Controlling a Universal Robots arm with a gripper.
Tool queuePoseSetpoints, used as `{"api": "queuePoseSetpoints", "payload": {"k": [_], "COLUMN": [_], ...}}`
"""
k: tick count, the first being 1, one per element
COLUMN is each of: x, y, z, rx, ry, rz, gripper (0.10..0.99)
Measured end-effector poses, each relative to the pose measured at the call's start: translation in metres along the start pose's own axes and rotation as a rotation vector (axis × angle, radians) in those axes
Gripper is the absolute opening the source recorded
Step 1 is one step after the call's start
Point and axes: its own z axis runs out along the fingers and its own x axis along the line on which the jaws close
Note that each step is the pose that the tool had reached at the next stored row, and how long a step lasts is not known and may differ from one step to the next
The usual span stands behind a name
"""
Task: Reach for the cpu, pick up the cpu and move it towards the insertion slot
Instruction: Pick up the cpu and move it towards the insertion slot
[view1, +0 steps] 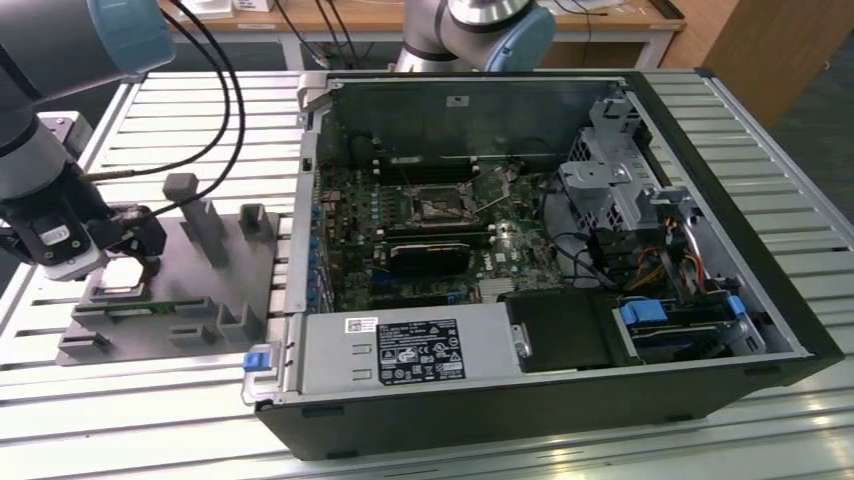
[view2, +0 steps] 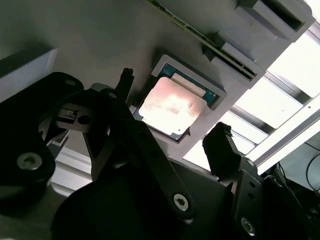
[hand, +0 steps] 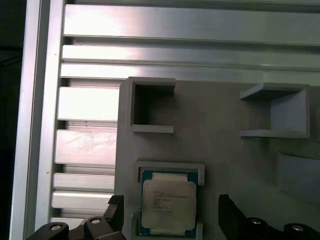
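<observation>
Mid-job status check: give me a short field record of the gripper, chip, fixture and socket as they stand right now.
gripper: gripper open, one finger on each side of the chip, not touching it
cpu: small flat square chip with shiny silver top, lying flat in its pocket, not lifted
fixture: grey plastic fixture plate on the slatted metal table, at the exterior view's left of the case
insertion slot: square black socket with silvery metal frame, on the green board inside the open black computer case, well apart from the gripper

Silver cpu (hand: 168, 202) flat in grey fixture pocket (hand: 170, 169) — black insertion slot (view1: 439, 205) well apart.
</observation>
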Motion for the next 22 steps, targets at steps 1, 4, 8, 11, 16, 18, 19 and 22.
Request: {"api": "queuePoseSetpoints", "payload": {"k": [1, 4, 8, 11, 16, 18, 19, 22], "x": [0.0, 0.0005, 0.0009, 0.0011, 0.001, 0.001, 0.001, 0.001], "y": [-0.0001, 0.0001, 0.0001, 0.0001, 0.0001, 0.0001, 0.0, 0.0], "z": [0.0012, 0.0024, 0.0028, 0.0032, 0.0042, 0.0049, 0.0053, 0.0058], "rx": [0.0, 0.0, 0.0, 0.0, 0.0, 0.0, 0.0, 0.0], "ry": [-0.0001, 0.0, -0.0001, 0.0, -0.0001, -0.0002, -0.0002, 0.0], "rz": [0.0, 0.0, 0.0, 0.0, 0.0, 0.0, 0.0, 0.0], "gripper": [0.835, 0.824, 0.753, 0.737, 0.667, 0.667, 0.667, 0.651]}}
